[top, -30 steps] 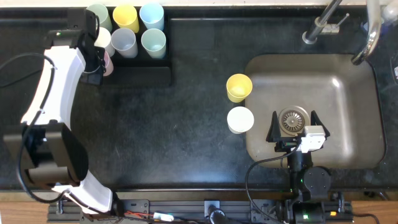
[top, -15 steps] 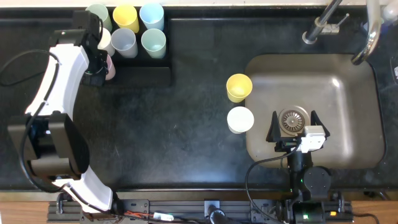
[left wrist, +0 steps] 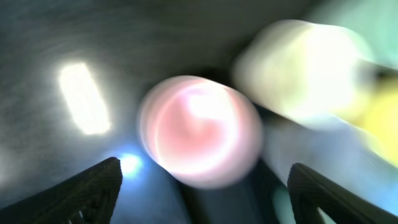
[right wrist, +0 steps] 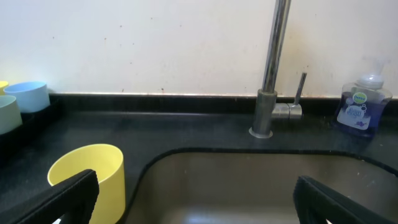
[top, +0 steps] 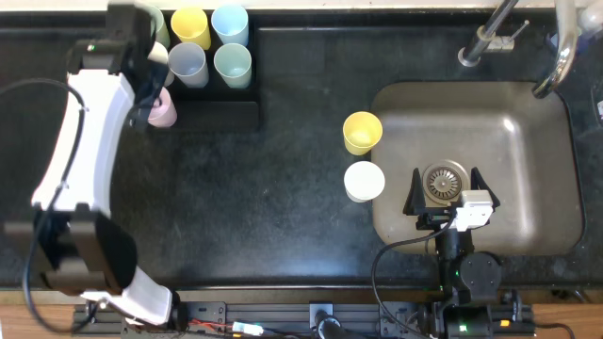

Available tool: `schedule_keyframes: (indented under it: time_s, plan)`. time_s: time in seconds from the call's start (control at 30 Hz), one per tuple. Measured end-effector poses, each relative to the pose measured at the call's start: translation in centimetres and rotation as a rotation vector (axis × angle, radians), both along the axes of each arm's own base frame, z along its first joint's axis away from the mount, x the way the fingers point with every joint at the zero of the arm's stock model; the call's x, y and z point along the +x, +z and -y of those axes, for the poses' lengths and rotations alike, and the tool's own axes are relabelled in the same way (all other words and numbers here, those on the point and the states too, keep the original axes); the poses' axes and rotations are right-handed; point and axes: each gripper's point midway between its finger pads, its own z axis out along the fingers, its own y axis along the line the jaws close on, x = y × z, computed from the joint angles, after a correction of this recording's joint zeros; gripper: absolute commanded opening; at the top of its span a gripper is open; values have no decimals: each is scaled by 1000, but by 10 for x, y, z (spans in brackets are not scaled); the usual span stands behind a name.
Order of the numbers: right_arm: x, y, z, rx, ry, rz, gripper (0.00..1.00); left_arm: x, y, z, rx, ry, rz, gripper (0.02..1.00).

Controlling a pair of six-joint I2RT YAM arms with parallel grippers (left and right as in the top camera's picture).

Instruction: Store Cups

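Note:
A pink cup (top: pixel 162 106) stands upright at the left end of the black rack (top: pixel 221 115). My left gripper (left wrist: pixel 202 205) hangs open above the pink cup (left wrist: pixel 199 130), its fingers wide apart and clear of the rim. A cream cup (left wrist: pixel 292 68) stands right beside the pink one. The rack also holds yellow (top: pixel 189 24), blue (top: pixel 230 21), lavender (top: pixel 187 61) and mint (top: pixel 233 62) cups. On the counter by the sink stand a yellow cup (top: pixel 362 132) and a white cup (top: pixel 364 181). My right gripper (top: pixel 445 198) stays open over the sink, holding nothing.
The steel sink (top: pixel 528 122) takes up the right side, with the faucet (right wrist: pixel 273 68) behind it and a soap bottle (right wrist: pixel 364 102) at the back right. My left arm (top: pixel 89 122) stretches along the counter's left edge. Dark worktop lies between rack and sink.
My left gripper has pulled up and away from the pink cup, which now stands uncovered in the rack. The right arm has not moved.

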Motion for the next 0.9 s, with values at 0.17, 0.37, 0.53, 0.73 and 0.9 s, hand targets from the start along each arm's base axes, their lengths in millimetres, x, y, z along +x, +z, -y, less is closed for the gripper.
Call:
schedule_keyframes:
  time_s: [0.17, 0.37, 0.53, 0.73, 0.9]
  plan:
    - [0, 0, 0, 0, 0, 0, 998, 27, 104, 124, 69, -430, 229, 936]
    - [0, 0, 0, 0, -1, -1, 998, -18, 99, 258, 25, -801, 152, 932]
    - [0, 0, 0, 0, 0, -1, 996, -56, 20, 308, 5, -971, -123, 934]
    - [0, 0, 0, 0, -1, -1, 998, -82, -31, 340, 11, -1084, -278, 910]
    - [0, 0, 0, 0, 0, -1, 996, -85, -45, 347, 18, -1122, -308, 866]
